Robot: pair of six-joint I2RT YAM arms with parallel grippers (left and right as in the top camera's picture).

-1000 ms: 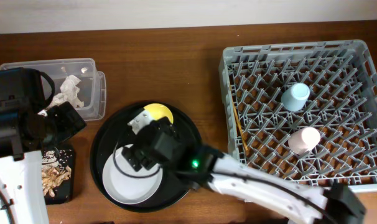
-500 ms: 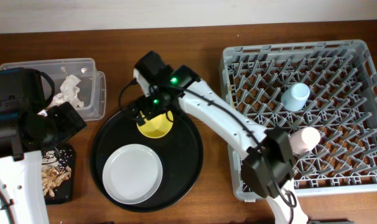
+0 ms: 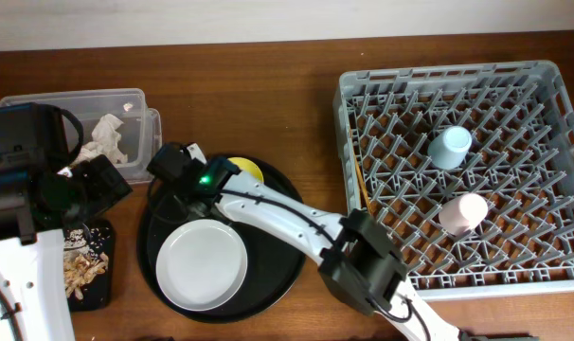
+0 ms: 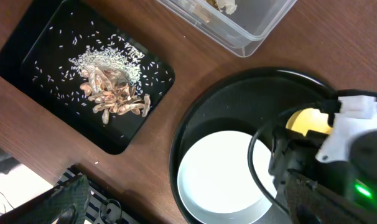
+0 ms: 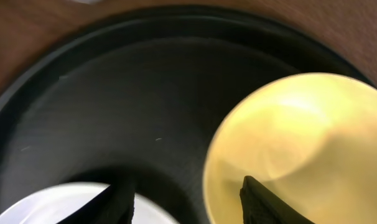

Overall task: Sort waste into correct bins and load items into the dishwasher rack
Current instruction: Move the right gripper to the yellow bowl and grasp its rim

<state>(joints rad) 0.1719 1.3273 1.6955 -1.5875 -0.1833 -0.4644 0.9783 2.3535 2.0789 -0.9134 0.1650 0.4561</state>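
The yellow bowl (image 3: 250, 170) (image 5: 300, 137) stands at the back of the round black tray (image 3: 289, 237), and the pale grey plate (image 3: 200, 267) (image 4: 226, 174) lies at that tray's front. My right gripper (image 3: 226, 176) (image 5: 195, 205) is open and low over the bowl's left rim, one finger inside the bowl and the other outside, clear of the rim. My left gripper (image 3: 96, 185) (image 4: 195, 211) hangs wide open and empty left of the round tray. The blue cup (image 3: 451, 147) and pink cup (image 3: 462, 213) stand in the dishwasher rack (image 3: 543, 76). The chopsticks (image 3: 363, 194) lie by its left wall.
The clear tub (image 3: 126, 102) at the back left holds the crumpled napkin (image 3: 105, 138). The small black tray (image 4: 33, 56) at the front left carries brown food scraps (image 4: 114, 93) and rice grains. My right arm stretches across the round tray from the rack side.
My right arm has swung down across the round tray, so the gripper now sits at the yellow bowl's left rim. Its jaws have narrowed. The left arm has not moved.
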